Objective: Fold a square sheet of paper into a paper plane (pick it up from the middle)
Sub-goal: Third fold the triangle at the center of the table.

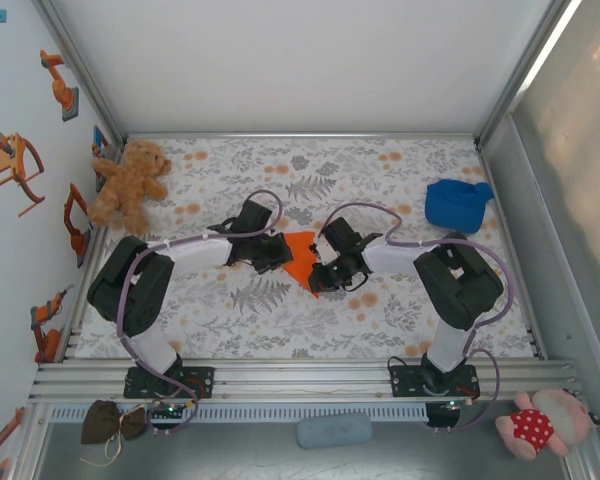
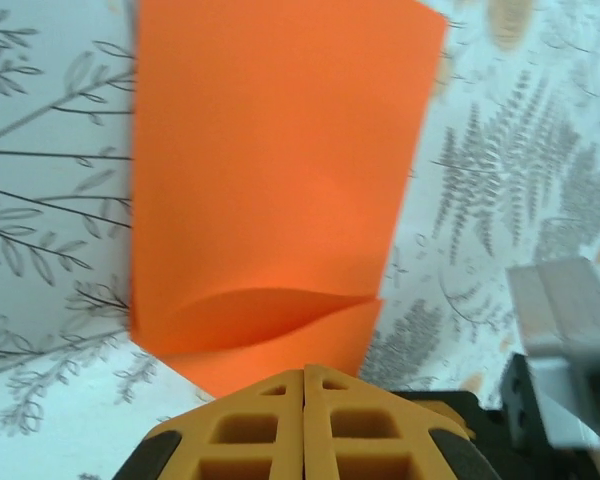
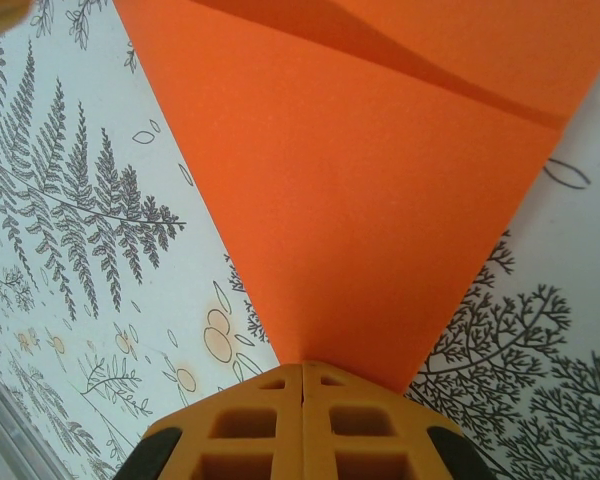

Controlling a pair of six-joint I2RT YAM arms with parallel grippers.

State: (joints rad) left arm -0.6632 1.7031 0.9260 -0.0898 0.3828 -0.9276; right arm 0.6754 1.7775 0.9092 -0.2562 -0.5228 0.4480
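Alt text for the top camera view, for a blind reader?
At the middle of a floral table, the left gripper is shut above a folded orange paper and the right gripper pinches its tip. A teddy bear sits far left, a blue cloth far right.

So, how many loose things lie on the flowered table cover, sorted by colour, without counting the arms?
Orange: 1, the paper
Brown: 1, the teddy bear
Blue: 1, the cloth lump
Total: 3
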